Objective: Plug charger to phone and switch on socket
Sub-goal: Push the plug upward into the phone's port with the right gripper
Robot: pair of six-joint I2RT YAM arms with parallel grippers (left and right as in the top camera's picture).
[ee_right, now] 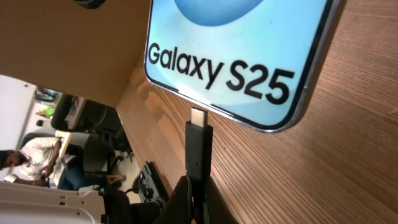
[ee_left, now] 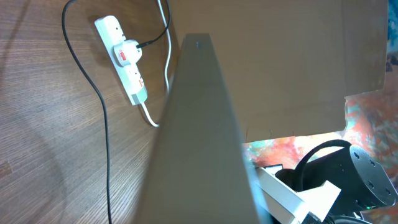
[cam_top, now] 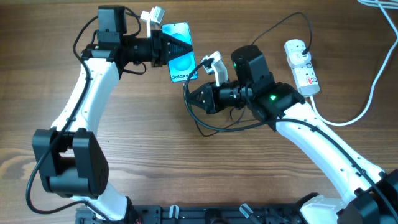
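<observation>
Closest to the right wrist lens is the plug tip of the charger (ee_right: 199, 134), clamped in the right pincer (ee_right: 191, 202) with its metal end just short of the bottom edge of the phone (ee_right: 249, 56). The left pincer (cam_top: 163, 50) is clamped on the phone's side. No port shows, so a misaligned push could jam the tip on the frame or twist the phone loose. The socket (cam_top: 303, 65) lies well apart on the table (cam_top: 155, 143).
</observation>
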